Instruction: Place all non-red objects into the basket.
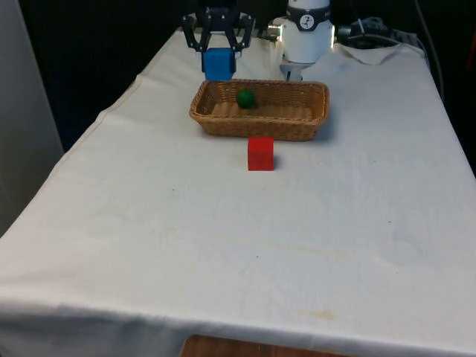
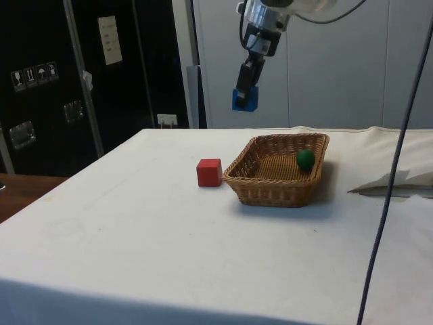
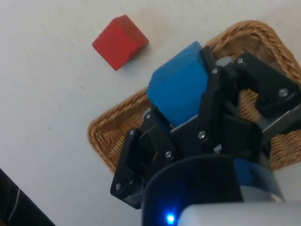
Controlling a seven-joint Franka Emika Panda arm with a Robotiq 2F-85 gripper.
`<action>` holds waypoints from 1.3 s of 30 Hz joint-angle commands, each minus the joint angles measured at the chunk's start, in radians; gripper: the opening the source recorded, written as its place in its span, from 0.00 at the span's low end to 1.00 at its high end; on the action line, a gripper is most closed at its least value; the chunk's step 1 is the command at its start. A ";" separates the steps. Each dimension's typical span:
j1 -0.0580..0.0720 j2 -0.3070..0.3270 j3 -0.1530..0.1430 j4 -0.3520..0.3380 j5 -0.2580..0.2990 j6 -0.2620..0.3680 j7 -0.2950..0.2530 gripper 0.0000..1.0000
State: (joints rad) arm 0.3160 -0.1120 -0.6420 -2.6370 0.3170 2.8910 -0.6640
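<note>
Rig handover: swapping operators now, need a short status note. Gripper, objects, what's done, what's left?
Gripper: shut on the blue block, held in the air; the side view puts it well above the table, near the basket's edge.
Green ball: inside the basket.
Red cube: on the cloth right beside the basket, outside it, as it should be.
Done: ball in.
Left: move the blue block over the basket and release it.

One camera looks down the long table [image 1: 238, 245] at the basket [image 1: 259, 119]. Another watches from the side (a bit nearer). The last rides up high, looking down. All see the basket and red block [image 1: 260, 154].
</note>
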 commanded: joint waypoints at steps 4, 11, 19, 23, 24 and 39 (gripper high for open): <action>-0.013 -0.010 -0.001 -0.041 -0.029 0.040 -0.004 0.02; -0.007 -0.028 -0.001 -0.110 -0.019 0.098 -0.034 0.02; -0.001 -0.031 0.009 -0.187 -0.011 0.168 -0.053 0.02; -0.001 -0.032 0.007 -0.201 -0.009 0.164 -0.058 0.02; 0.005 -0.027 0.009 -0.211 -0.005 0.186 -0.060 0.02; 0.023 0.035 0.031 -0.228 0.013 0.193 -0.039 0.02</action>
State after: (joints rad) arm 0.3230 -0.0720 -0.6140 -2.8540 0.3080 3.0650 -0.7020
